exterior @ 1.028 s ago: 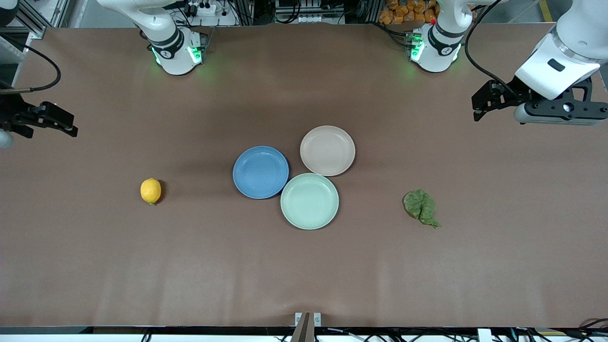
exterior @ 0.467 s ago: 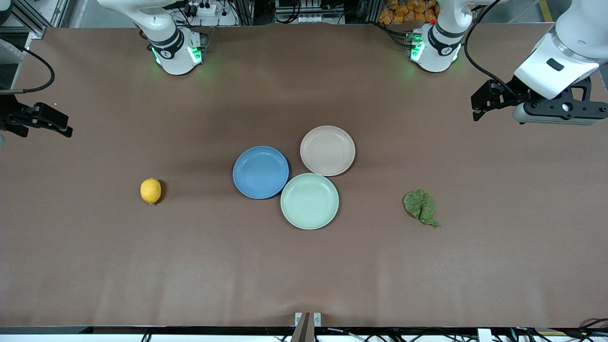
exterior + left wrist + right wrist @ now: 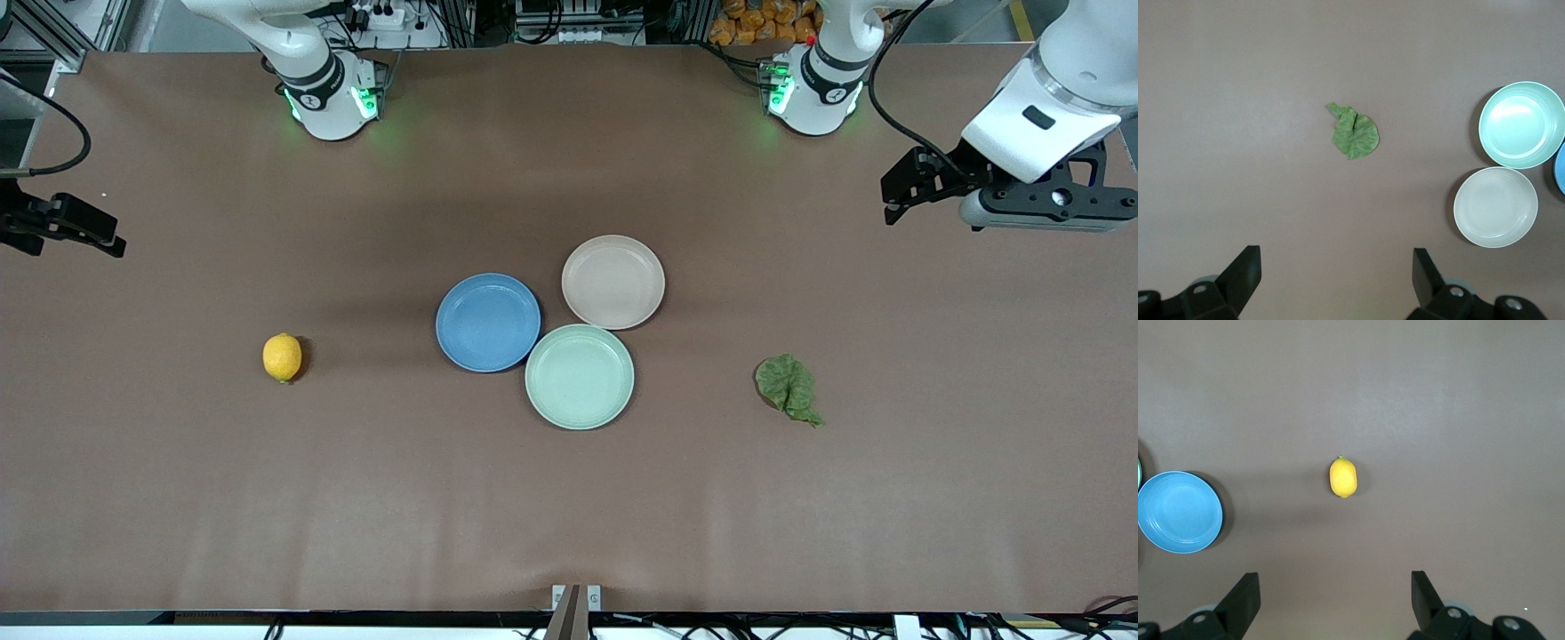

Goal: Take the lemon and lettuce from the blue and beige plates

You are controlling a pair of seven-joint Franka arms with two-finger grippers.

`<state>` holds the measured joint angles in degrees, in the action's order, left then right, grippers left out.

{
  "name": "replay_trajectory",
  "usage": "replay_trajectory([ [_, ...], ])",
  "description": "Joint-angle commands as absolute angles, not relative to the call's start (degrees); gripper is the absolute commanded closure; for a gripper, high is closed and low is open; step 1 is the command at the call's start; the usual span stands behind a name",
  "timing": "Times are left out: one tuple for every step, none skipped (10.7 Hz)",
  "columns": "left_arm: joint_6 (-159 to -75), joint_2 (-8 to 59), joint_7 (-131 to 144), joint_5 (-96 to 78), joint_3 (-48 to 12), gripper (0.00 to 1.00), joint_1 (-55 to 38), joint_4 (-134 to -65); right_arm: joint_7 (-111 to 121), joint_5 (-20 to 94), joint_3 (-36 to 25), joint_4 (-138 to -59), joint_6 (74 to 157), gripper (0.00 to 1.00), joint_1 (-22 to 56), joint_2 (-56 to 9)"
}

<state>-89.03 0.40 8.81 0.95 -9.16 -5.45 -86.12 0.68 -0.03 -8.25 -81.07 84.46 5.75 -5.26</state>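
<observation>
Both the blue plate (image 3: 488, 322) and beige plate (image 3: 613, 282) sit bare, the lemon (image 3: 282, 357) and wrinkled lettuce (image 3: 787, 388) lying on the table well apart.

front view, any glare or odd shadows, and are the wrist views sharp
Front view: even light, a soft shadow beside the lemon, green glow at the arm bases. Left wrist view: sharp, with a pale sheen inside the mint-green plate; lettuce crisp. Right wrist view: sharp, with a dark shadow edging the blue plate.
</observation>
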Motion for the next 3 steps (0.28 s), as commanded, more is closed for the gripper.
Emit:
replay_trajectory([
  [-88.77, -0.53, 8.7, 0.44, -8.88, 0.0, -5.71, -86.57, 0.26, -0.79, -8.0, -80.25, 83.85, 0.0, 5.62, -5.71],
  [-88.77, -0.61, 8.7, 0.44, -8.88, 0.0, -5.71, -86.57, 0.0, -0.79, -8.0, -80.24, 83.85, 0.0, 5.89, -5.71],
  [-88.77, -0.53, 8.7, 0.44, -8.88, 0.0, -5.71, -86.57, -0.09, -0.79, -8.0, -80.16, 83.76, 0.0, 5.89, -5.71],
])
